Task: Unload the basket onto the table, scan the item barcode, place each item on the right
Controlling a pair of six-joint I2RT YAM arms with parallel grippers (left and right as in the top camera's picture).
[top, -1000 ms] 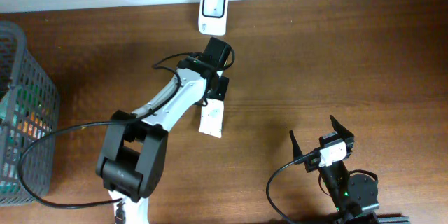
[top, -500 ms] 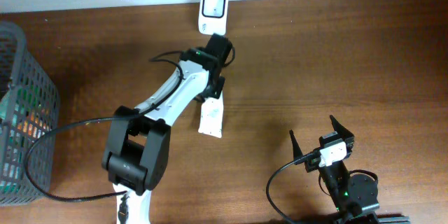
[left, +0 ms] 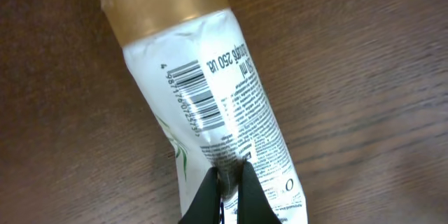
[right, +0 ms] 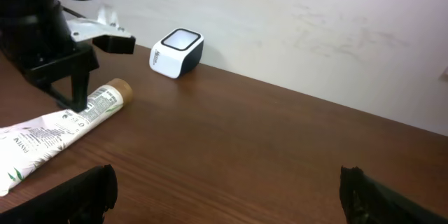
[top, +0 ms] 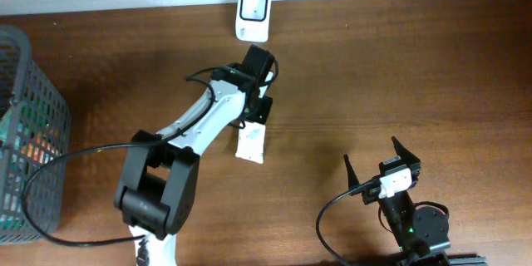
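One soft tube (top: 250, 143) is lying flat on the table (top: 416, 66), near the scanner (top: 253, 4). Left gripper (left: 227, 182) is squeezing shut, tips touching it; right gripper (top: 371, 153) is standing wide open. Probably light and squishy: grabbing near its hard cap (left: 161, 0) seems best.

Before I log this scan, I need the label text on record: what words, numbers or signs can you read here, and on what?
"250": on the tube, printed beside the barcode; the unit after it is blurred.
Digits along the barcode: too blurred to read.
Fine print on the tube: too small to read.
Marks on the face of the scanner: too small to read.
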